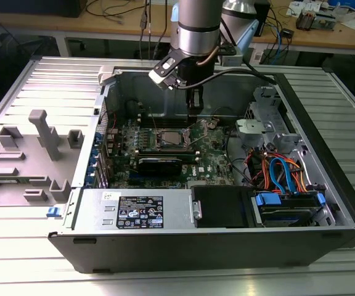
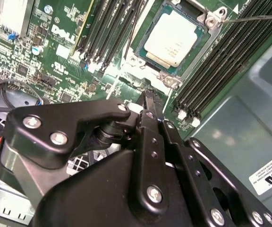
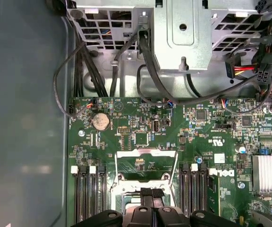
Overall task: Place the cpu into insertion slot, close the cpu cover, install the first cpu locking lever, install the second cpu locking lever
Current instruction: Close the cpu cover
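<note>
Currently: cpu point(image 2: 174, 40) seated in insertion slot point(image 1: 159, 139), mid-motherboard. cpu cover point(image 3: 148, 163) tipped up, not closed. claw point(image 2: 148, 97) pressed together, empty, just beside cover. Risk: off-centre push slips off thin frame, gouges board or unseats cpu.

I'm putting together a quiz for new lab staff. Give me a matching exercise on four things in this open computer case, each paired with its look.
Things:
1. chip
2. coin battery
3. power supply box
4. memory slots

Looks:
a. grey metal, bears a black label
b. flat and square, silver-grey top
c. small, round, silvery
d. long, black, in rows

Pairs: 1-b, 2-c, 3-a, 4-d
</note>
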Robot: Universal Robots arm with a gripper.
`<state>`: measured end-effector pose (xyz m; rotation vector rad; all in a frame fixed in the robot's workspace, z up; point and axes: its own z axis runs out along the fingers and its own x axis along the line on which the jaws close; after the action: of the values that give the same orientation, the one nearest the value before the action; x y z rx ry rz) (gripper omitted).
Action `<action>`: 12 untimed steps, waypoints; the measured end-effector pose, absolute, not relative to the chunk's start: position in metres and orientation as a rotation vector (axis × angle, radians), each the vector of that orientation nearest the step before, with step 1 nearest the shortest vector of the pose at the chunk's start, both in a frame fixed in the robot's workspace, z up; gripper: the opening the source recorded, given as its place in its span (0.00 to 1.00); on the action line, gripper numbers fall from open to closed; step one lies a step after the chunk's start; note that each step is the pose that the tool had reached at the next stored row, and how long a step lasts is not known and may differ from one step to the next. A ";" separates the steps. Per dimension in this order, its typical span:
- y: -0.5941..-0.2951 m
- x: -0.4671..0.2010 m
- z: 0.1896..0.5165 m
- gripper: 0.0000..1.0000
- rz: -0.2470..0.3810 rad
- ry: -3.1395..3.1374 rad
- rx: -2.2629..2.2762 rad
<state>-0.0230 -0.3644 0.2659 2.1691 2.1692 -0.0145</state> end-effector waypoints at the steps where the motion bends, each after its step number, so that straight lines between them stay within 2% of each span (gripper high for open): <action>1: -0.364 -0.023 0.266 0.11 -0.014 2.169 2.169; 12: -0.364 -0.009 0.266 0.11 -0.015 2.169 2.168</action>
<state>-0.0094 -0.3643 0.2659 2.1684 2.1692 -0.0152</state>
